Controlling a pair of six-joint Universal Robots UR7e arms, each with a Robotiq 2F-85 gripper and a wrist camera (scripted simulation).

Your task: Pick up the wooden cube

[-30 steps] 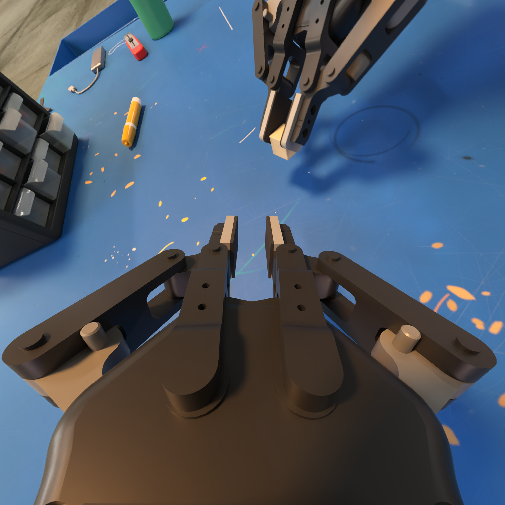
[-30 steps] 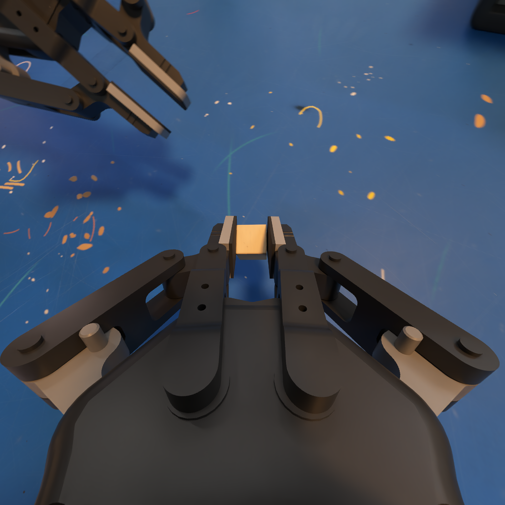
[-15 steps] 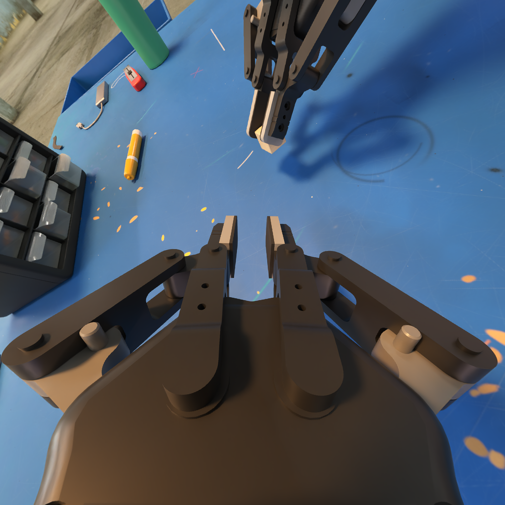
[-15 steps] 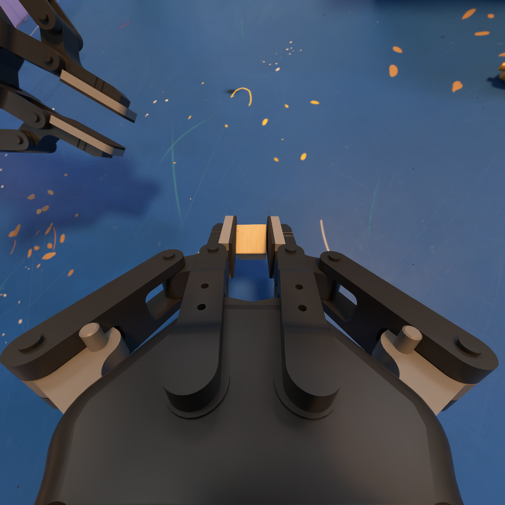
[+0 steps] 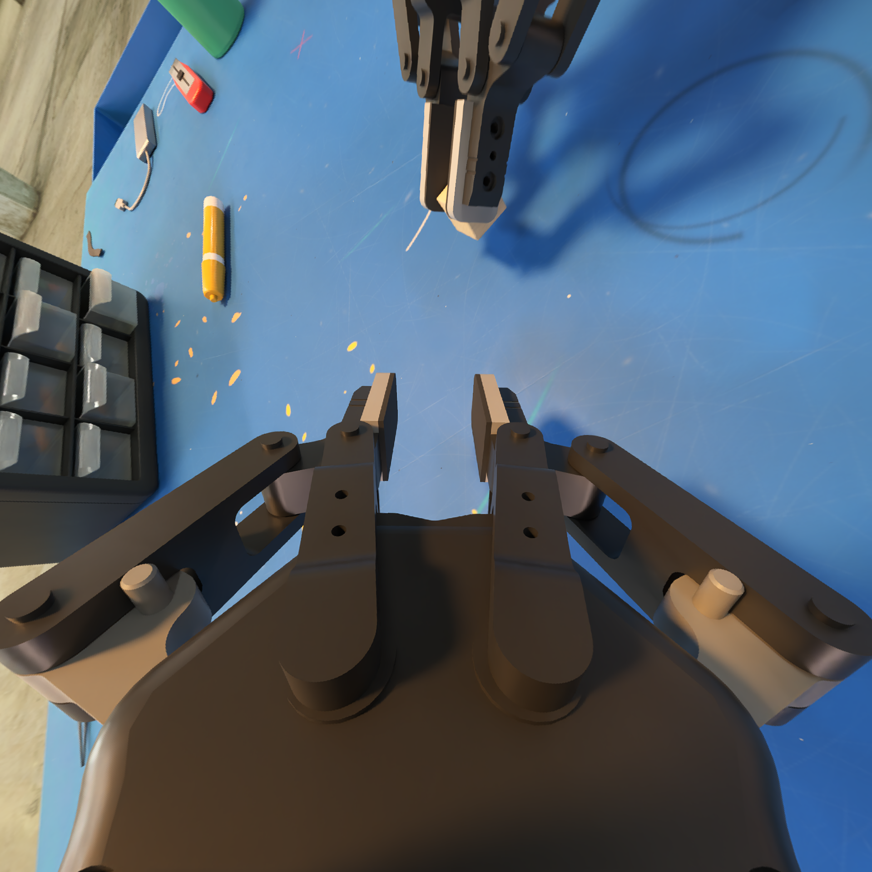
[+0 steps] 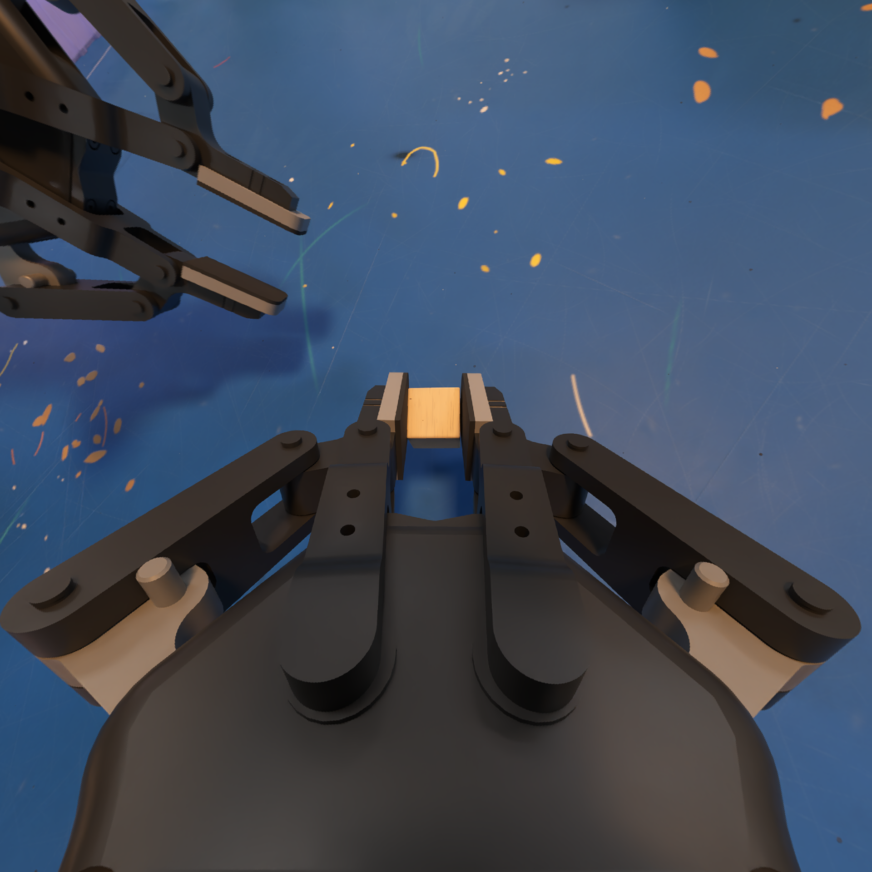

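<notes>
The wooden cube (image 6: 433,413) is a small light-brown block held between the pads of my right gripper (image 6: 434,401), which is shut on it above the blue table (image 6: 613,306). In the left wrist view the right gripper (image 5: 465,207) hangs fingers-down ahead, with the cube's corner (image 5: 474,229) poking out below its fingertips, clear of the table. My left gripper (image 5: 434,415) is open and empty, its jaws apart over bare table. It also shows in the right wrist view (image 6: 289,262) at the upper left, open, apart from the cube.
A yellow marker (image 5: 213,247), a red USB stick (image 5: 191,87), a grey adapter with a cable (image 5: 144,132) and a green bottle (image 5: 207,21) lie at the far left. A black drawer organiser (image 5: 71,377) stands at the left, near the table's edge (image 5: 96,141).
My left gripper's jaws have opened wider. The two grippers have come closer together. The right gripper still holds the cube off the table.
</notes>
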